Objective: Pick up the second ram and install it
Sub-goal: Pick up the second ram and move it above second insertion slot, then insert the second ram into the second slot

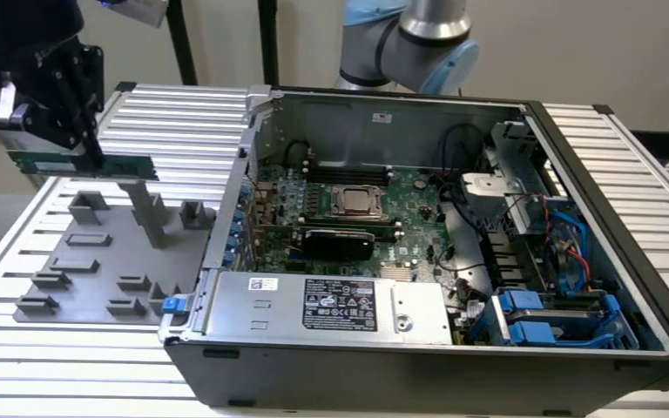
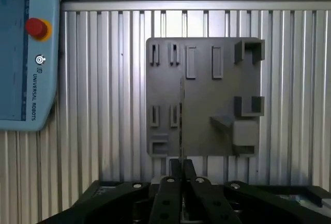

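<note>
Black gripper (image 1: pixel 84 155) fingers (image 2: pixel 176 169) are pressed together on the ram (image 1: pixel 38 160), pinching the green stick near its middle. The stick hangs level in the air, clear of everything beneath it. In the wrist view the gripper (image 2: pixel 181 168) shows the ram (image 2: pixel 181 131) edge-on, as a thin dark line running out from between the fingertips.

Directly below lies the gray fixture plate (image 1: pixel 91 286), its raised blocks and slots standing free of the stick. The plate (image 2: pixel 201 110) rests flat on the ribbed aluminium table (image 1: pixel 32 348), seen from the wrist as bright slats (image 2: pixel 103 105).

Beside the plate, toward the exterior view's right, sits the open computer case (image 1: pixel 428 374), just next to the plate's edge. Inside it lies the green motherboard (image 1: pixel 410 196) with the square silver processor (image 1: pixel 358 202) near its middle. A gray power supply (image 1: pixel 323 305) with a black label fills the near side of the case.

Behind the case rises the robot arm (image 1: pixel 422 39), silver with pale blue joint caps. The wrist view also catches a pale blue teach pendant (image 2: pixel 26 69) lying on the table beside the plate, its red button (image 2: pixel 36 28) facing up.
</note>
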